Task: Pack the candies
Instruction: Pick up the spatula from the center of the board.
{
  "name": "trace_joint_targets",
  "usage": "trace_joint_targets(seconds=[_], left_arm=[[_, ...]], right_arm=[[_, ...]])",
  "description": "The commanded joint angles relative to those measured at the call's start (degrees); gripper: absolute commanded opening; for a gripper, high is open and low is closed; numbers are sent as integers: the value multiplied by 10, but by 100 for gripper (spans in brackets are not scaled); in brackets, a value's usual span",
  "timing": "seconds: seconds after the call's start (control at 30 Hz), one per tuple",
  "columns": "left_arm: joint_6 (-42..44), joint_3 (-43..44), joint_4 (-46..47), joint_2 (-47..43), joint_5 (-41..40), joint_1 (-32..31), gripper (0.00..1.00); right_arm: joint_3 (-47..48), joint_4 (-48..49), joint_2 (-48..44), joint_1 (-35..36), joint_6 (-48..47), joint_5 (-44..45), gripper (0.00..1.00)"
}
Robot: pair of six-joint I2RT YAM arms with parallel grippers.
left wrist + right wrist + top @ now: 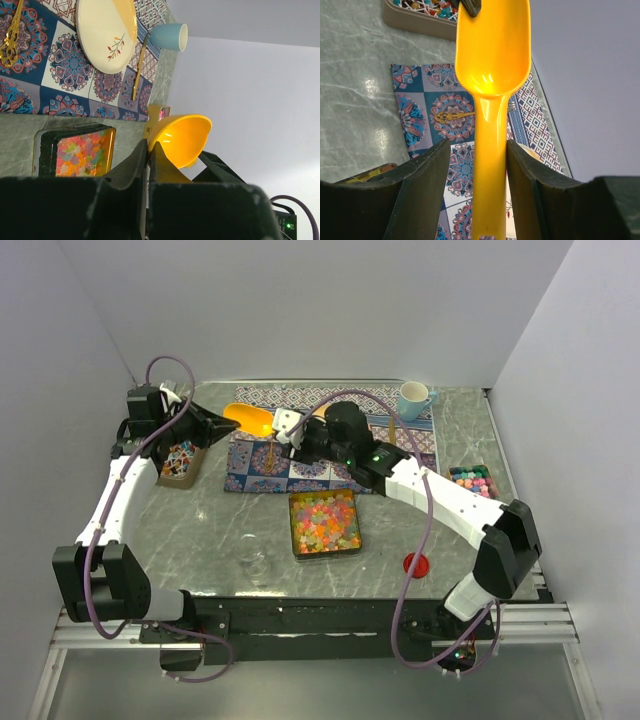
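Observation:
The candies (325,520), tiny mixed pink, orange, yellow and green sweets, fill a square gold-rimmed tin (293,527) at the table's middle; they also show in the left wrist view (80,151). An orange scoop (250,418) hangs above the patterned mat. My left gripper (232,421) is shut on the scoop's bowl rim (182,137); its jaws (148,145) pinch the thin edge. My right gripper (290,435) is open around the scoop's handle (489,165). Its right finger lies at the handle and its left finger stands apart (479,145).
A patterned mat (300,472) carries a cream plate (102,30), a gold knife (139,70) and a gold fork (11,37). A blue cup (413,398) stands at the back. A brown box (182,462) sits at the left, a pompom tray (473,480) at the right, a red cap (415,563) in front.

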Motion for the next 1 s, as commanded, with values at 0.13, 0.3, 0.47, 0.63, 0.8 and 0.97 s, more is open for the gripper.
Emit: trace_joint_targets(seconds=[0.13,0.3,0.47,0.63,0.8,0.97], left_arm=[[1,-7,18,-26,13,1,1],[4,-10,18,-25,11,0,1],[2,-9,26,-20,14,1,1],[2,-4,32,-6,17,1,1],[11,22,37,9,21,2,1],[21,39,47,14,33,17,2]], right_arm=[[30,32,26,7,1,6,52],[34,46,27,8,1,-7,51],[49,38,40,9,-1,-20,43],[64,24,44,11,-8,-38,45],[97,-26,61,10,-30,-54,15],[70,-62,40,2,-50,-55,0]])
